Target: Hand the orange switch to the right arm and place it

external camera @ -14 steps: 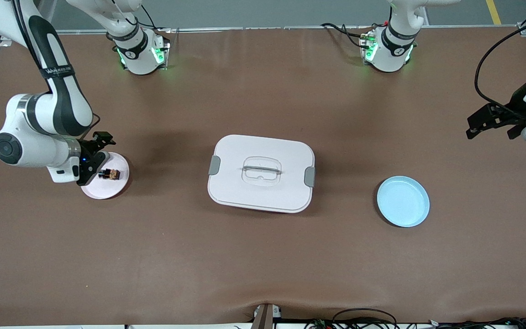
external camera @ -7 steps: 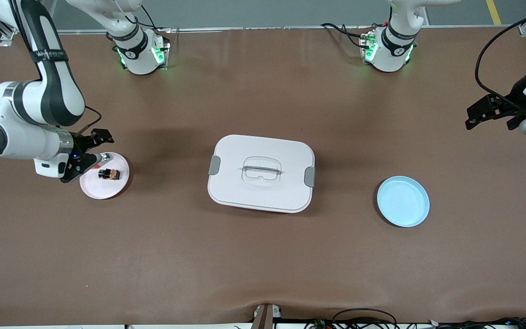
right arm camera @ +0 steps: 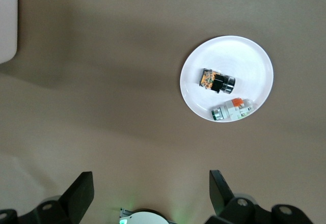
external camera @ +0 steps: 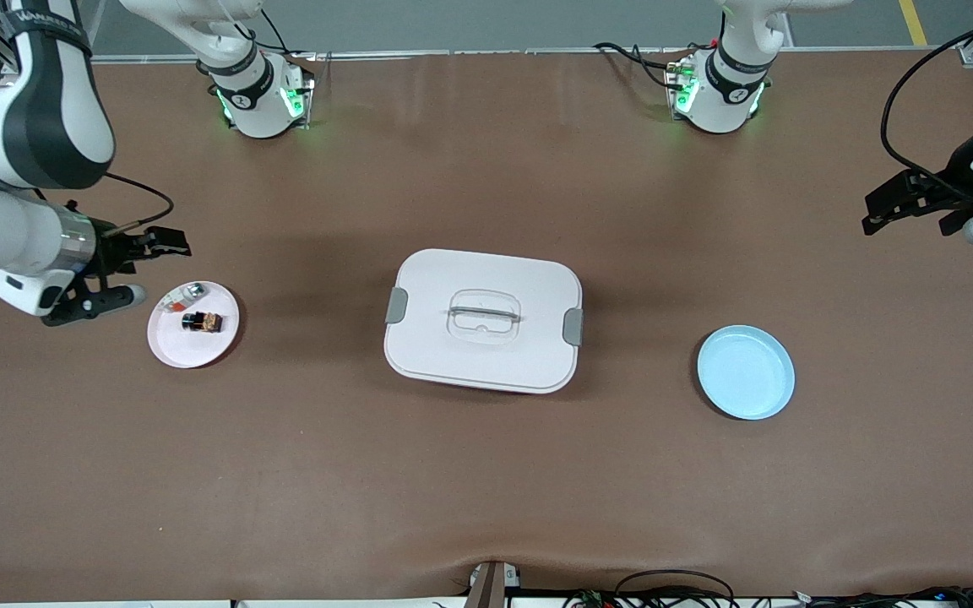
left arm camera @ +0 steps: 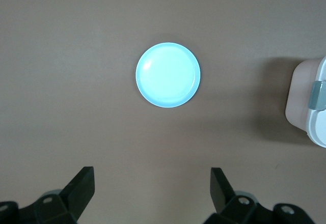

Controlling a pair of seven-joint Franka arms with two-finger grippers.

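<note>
Lying on pink plate (external camera: 174, 350), orange switch (external camera: 201, 321); both grippers' fingers spread, empty.

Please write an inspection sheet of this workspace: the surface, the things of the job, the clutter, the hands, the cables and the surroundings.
Surface: brown table, bare around the items.
Job's things: orange switch lies on the white plate, toward the right arm's end.
Clutter: black-copper piece on the same plate; white lidded box mid-table; empty blue plate toward the left arm's end.
Hands: right hand open, empty, beside the white plate; left hand open, empty, waiting over the table's end.
Cables: black cables on both arms and along the table's edges.
Surroundings: grey floor along the table's edge by the bases.
</note>
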